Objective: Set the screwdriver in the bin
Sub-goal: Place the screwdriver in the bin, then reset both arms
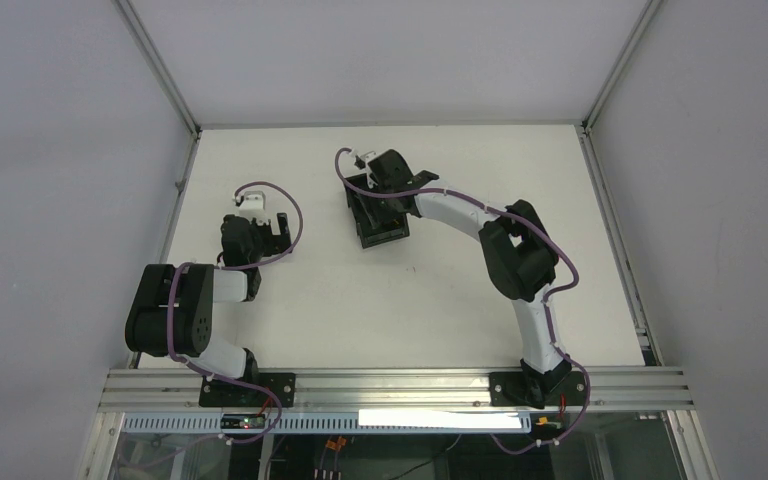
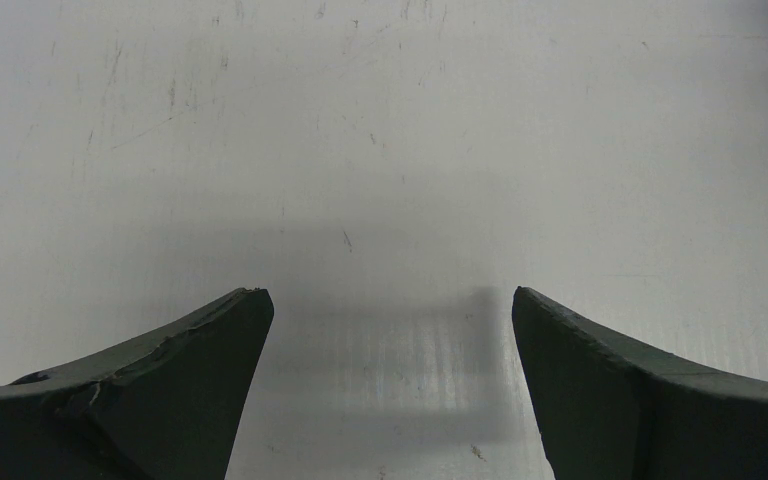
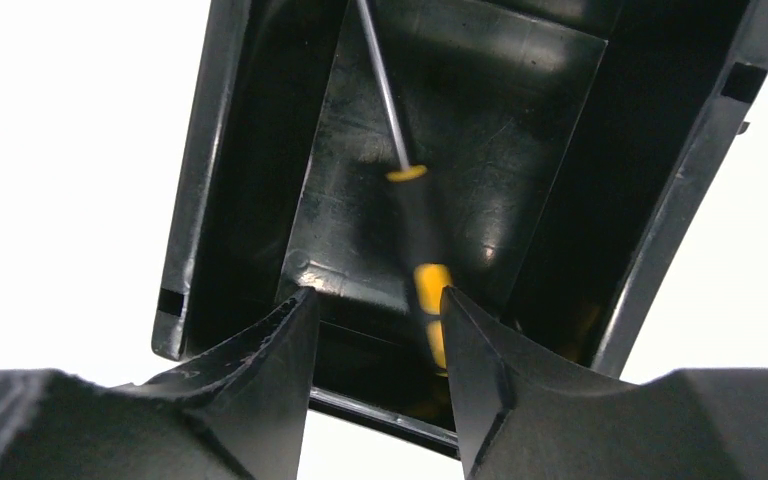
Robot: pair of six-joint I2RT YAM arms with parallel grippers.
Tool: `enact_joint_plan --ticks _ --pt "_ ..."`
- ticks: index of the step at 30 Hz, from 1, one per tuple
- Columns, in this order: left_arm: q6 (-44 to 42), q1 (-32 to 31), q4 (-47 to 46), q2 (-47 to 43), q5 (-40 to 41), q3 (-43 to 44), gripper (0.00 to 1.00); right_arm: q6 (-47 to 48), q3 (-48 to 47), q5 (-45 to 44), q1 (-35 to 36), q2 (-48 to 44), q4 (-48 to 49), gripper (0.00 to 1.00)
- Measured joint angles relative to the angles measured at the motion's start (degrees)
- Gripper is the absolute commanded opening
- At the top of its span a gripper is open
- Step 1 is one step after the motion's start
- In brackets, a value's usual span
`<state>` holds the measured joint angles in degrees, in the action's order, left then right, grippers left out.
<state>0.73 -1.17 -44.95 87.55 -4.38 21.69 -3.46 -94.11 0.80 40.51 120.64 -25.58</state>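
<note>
Top view: right arm (image 1: 450, 212) stretched far and left across the table (image 1: 300, 310), wrist bent down over the bin (image 1: 388, 235), which sits mid-table toward the far edge. What's in the bin is hidden under the wrist from here. Left arm (image 1: 200, 300) folded up at near left, well apart from the bin

Left wrist: left gripper (image 2: 390, 300) wide open, nothing between the fingers, only bare scuffed table below

Right wrist: right gripper (image 3: 378, 305) directly above the bin. Jaws are apart, with a gap wider than the handle, so it's not clamping anything. The screwdriver (image 3: 422, 250) is inside the bin walls, shaft pointing away from the camera. Handle end is just beside the finger (image 3: 490, 400) on the right of that view; touching or not, can't tell. Handle is blurred, so can't say if it lies flat on the bin floor

Handling, my read: light, stiff, nothing fragile. Round handle will roll; thin shaft would slip or pivot in the pads. If a regrip is needed, pinch across the thick yellow-black handle, not the shaft
</note>
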Motion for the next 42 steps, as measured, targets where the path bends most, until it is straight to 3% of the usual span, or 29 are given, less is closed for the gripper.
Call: enact_joint_plan --ticks 8,17,24,30,42 --pt "0.0 0.0 0.0 0.0 0.0 0.0 0.99 0.0 -1.1 -0.6 0.0 -1.0 -1.9 0.55" --pt "0.0 0.0 0.0 0.0 0.0 0.0 0.99 0.0 -9.5 -2.1 0.0 -5.8 -7.7 0.6" --pt "0.0 0.0 0.0 0.0 0.0 0.0 0.99 -0.1 -15.7 -3.9 0.0 -10.0 -11.4 0.75" --pt "0.0 0.0 0.0 0.0 0.0 0.0 0.99 0.1 -19.5 -5.6 0.0 -11.2 -13.6 0.99" --pt "0.0 0.0 0.0 0.0 0.0 0.0 0.99 0.3 -26.9 -9.2 -0.2 -11.2 -16.9 0.99"
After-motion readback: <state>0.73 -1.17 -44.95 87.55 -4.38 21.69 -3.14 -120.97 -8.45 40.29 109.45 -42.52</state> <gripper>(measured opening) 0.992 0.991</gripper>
